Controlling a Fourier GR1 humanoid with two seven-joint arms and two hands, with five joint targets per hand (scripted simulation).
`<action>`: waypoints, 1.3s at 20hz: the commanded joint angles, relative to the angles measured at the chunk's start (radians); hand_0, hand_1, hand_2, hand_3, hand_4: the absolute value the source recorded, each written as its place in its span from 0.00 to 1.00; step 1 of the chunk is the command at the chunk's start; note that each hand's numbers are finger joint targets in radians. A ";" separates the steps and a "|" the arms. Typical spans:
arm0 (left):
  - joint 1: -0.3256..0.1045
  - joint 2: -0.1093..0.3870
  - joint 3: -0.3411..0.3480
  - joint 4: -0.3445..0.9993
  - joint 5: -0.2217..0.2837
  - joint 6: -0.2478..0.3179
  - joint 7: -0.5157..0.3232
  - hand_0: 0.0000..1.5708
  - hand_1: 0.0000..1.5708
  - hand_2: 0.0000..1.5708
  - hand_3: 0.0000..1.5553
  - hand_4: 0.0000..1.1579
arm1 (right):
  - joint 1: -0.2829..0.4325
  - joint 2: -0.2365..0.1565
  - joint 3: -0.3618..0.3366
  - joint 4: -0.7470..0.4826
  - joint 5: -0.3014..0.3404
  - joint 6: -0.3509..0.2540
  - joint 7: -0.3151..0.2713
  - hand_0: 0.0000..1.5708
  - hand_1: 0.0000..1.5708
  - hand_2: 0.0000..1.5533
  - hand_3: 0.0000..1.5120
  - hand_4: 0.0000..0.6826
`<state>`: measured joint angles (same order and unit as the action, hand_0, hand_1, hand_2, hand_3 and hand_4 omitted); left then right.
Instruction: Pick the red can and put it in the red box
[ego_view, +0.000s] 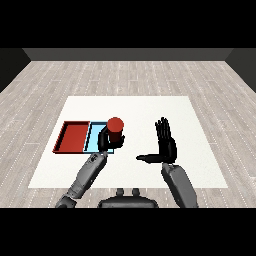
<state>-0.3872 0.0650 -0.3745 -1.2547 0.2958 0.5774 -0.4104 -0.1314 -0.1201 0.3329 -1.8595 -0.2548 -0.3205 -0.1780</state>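
Worktop (135, 107), white: red tray (73, 137) and light blue tray (95, 135) are laid side by side near its left edge. Red can (116, 128) is held upright over the blue tray's right rim, enclosed by curled left hand (104, 140). Right hand (165, 145) is kept flat, fingers straight, nothing held, over bare surface at centre-right.

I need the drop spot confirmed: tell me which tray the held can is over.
The light blue tray, right of the red tray; the red can is over its right end.
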 joint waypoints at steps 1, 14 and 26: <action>-0.029 0.118 0.102 -0.025 0.012 -0.046 0.061 1.00 1.00 1.00 0.95 0.97 | 0.098 -0.040 -0.034 -0.021 -0.013 0.047 -0.045 0.00 0.00 0.00 0.00 0.00; -0.024 0.415 0.219 0.168 -0.111 -0.050 0.243 1.00 1.00 0.98 0.95 0.96 | 0.175 -0.080 -0.190 0.066 -0.119 0.140 -0.084 0.00 0.00 0.00 0.00 0.00; -0.197 0.495 0.214 0.854 -0.231 -0.158 0.362 0.60 0.60 0.54 0.43 0.77 | 0.114 -0.058 -0.211 0.183 -0.094 0.136 -0.118 0.00 0.00 0.00 0.00 0.00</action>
<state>-0.5222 0.5462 -0.1588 -0.5940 0.1023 0.4399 -0.0862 0.0119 -0.1928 0.1224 -1.7106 -0.3618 -0.1676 -0.2958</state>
